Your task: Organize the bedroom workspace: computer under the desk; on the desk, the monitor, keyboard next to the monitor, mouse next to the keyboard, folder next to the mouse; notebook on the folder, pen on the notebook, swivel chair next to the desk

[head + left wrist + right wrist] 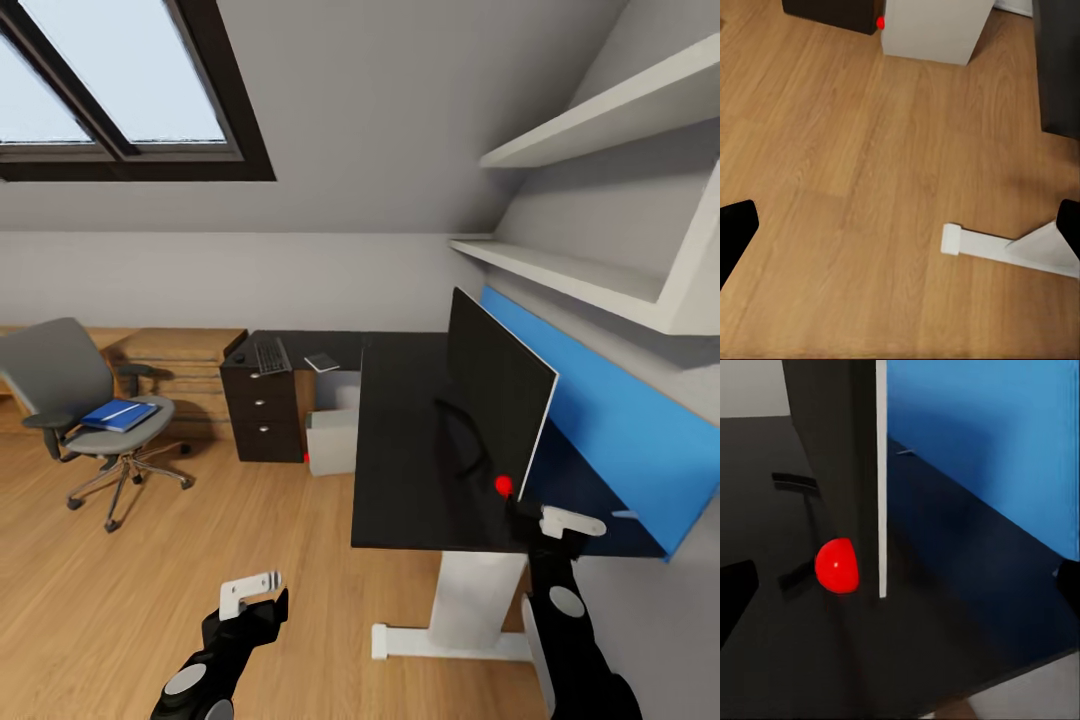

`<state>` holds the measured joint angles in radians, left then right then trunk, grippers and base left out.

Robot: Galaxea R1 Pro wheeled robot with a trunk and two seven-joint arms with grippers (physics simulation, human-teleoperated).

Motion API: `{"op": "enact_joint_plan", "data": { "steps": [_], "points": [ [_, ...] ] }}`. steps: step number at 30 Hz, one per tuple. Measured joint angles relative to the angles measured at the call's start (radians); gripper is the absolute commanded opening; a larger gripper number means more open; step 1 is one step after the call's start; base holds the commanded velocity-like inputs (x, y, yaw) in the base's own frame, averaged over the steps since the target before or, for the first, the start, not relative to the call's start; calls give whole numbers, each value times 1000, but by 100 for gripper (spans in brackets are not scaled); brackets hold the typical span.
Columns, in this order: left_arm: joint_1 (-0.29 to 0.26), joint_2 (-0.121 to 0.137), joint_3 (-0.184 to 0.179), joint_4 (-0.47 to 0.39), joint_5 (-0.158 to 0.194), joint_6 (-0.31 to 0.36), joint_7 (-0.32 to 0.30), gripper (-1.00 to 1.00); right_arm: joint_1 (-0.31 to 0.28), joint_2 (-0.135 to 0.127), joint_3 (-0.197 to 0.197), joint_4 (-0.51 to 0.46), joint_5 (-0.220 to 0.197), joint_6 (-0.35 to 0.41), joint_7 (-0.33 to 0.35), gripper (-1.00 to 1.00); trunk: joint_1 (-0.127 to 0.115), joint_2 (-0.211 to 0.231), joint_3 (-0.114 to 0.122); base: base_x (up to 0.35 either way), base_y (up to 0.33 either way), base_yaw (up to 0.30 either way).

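An attic bedroom. At the left, the chair (95, 400) stands on the wood floor, well apart from the table, with the blue folder (118, 414) flat on its seat, not yet moved. The L-shaped black table (400, 470) comes next. On its far wing, above the drawers, lie the mouse (239, 358), keyboard (271, 355) and notebook (322, 362). The grey computer (332, 440) sits on the floor under that wing. The left hand (252, 597) hangs over bare floor, fingers apart, holding nothing. The monitor (497, 392) stands near the table's right edge, before a blue wall panel (610, 425). The right hand (555, 525) hovers at the table's near right corner by the monitor's lower corner, open and empty, likely placed to adjust the screen.
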<state>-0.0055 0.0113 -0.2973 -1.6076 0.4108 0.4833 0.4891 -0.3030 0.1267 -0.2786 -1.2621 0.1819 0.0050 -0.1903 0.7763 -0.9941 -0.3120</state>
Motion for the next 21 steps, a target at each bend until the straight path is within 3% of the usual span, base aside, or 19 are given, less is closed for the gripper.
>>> {"op": "enact_joint_plan", "data": {
  "steps": [3,7,9,11,15,17,21],
  "points": [
    [0,0,-1,0,1,0,0,100,0,3,6,1,-1,-9,0,100,0,0,0,-335,0,0],
    [0,-1,-1,0,0,1,0,100,0,3,61,4,0,-13,-5,100,0,0,0,-335,0,0],
    [0,0,-1,3,-2,1,0,100,0,2,67,7,-1,-13,-6,100,0,0,0,-335,8,0],
    [0,3,-1,158,-5,-6,0,100,0,1,74,100,-4,-30,-4,100,0,0,0,-310,128,0],
    [0,6,3,315,-7,-11,-1,100,0,3,72,215,-6,-67,-4,100,0,0,0,-254,215,0],
    [0,10,4,444,-7,-56,-4,100,0,2,71,383,-10,-117,-4,100,0,0,0,-161,292,0],
    [0,11,2,545,-5,-158,-4,100,0,2,72,561,-10,-232,-4,100,0,0,0,-125,308,0]
  ]
}}
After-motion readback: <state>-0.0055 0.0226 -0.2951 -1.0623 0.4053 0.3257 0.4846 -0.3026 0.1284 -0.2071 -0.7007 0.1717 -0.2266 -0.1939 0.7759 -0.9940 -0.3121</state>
